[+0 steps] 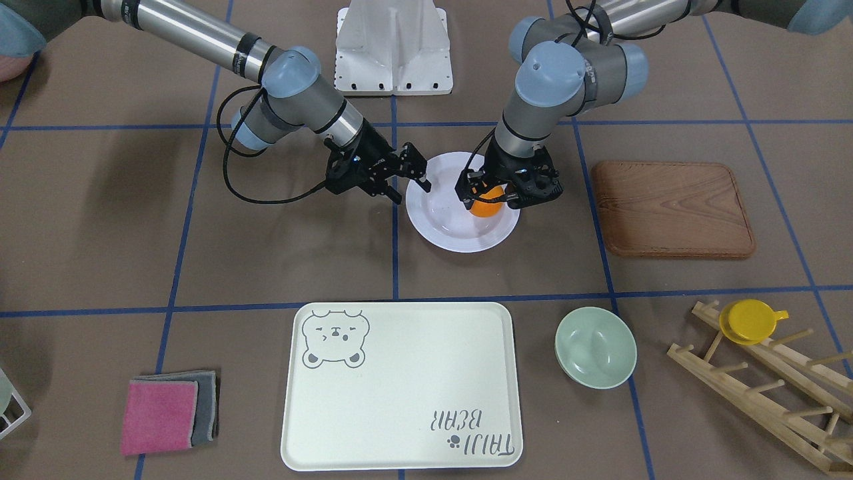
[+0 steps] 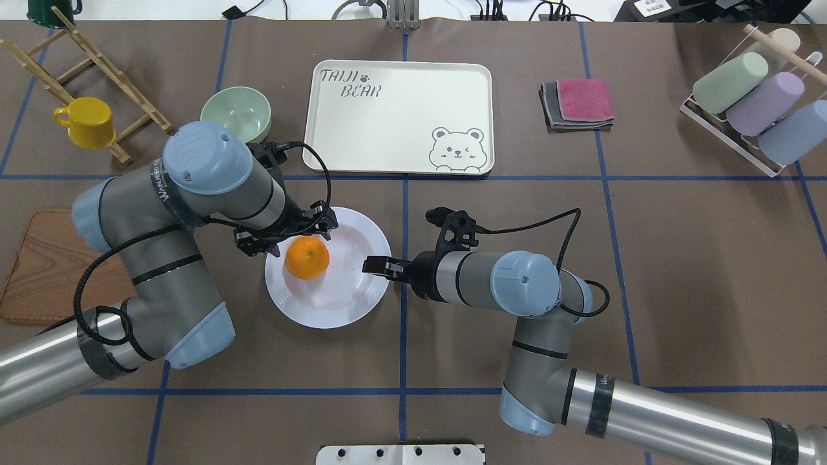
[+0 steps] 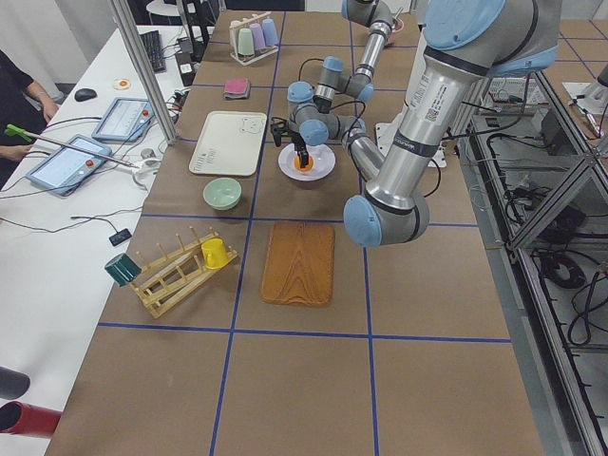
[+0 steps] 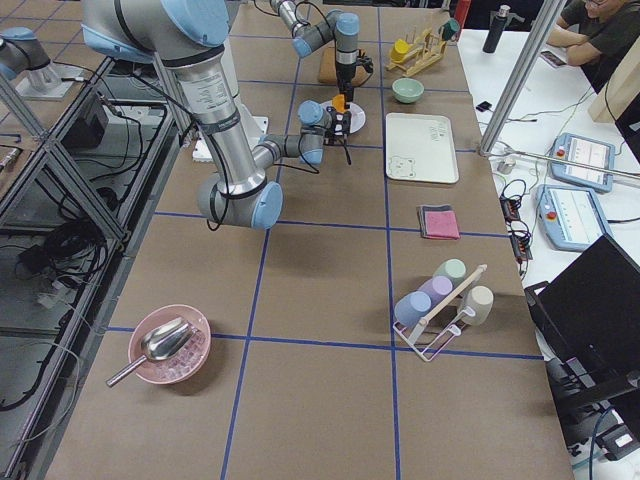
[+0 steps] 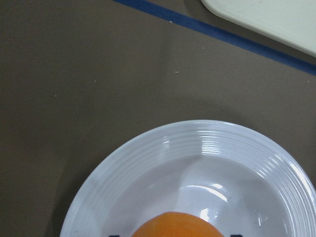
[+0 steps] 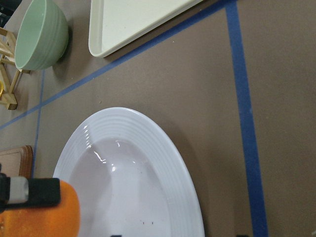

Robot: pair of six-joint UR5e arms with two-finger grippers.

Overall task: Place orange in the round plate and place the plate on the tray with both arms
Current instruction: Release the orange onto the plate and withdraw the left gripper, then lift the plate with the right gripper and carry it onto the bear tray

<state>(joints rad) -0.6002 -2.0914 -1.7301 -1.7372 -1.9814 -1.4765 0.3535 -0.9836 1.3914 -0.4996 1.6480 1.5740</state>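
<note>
The orange [image 1: 488,208] is over the sunken centre of the white round plate [image 1: 453,235], left of its middle in the overhead view. My left gripper [image 1: 488,199] comes down from above and is open over the orange [image 2: 307,257]. I cannot tell whether the fruit touches the plate. My right gripper [image 2: 369,265] is open and slanted at the plate's [image 2: 336,303] right rim, its fingers wide apart. The cream tray [image 2: 400,110] with the bear drawing lies empty beyond the plate, across a blue tape line.
A wooden board [image 1: 673,210] lies on the left arm's side. A pale-green bowl [image 1: 595,347] sits near the tray's corner, and a yellow cup [image 1: 750,321] hangs on a wooden rack. Folded pink and grey cloths [image 1: 166,413] and a tumbler rack [image 2: 756,103] are on the right arm's side.
</note>
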